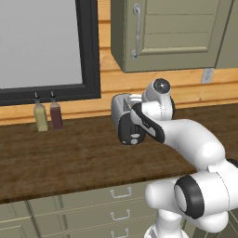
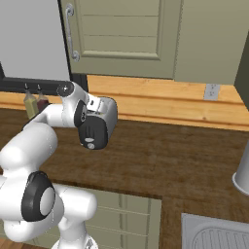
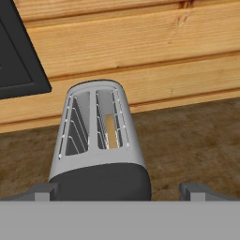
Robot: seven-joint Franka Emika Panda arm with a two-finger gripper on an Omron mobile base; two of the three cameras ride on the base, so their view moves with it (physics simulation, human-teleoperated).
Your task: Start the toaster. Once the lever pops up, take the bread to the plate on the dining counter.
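The white arm [image 1: 186, 135] is reaching forward over the dark wooden bench [image 1: 69, 158], bending at the elbow with its hand angling down above the toaster [image 3: 98, 136]. The toaster is standing near the back wall, and the gripper [image 3: 119, 191] is hovering with fingertips [image 3: 44, 191] spread wide either side of its black end, grasping nothing. The bread [image 3: 111, 132] is sitting low in the right slot.
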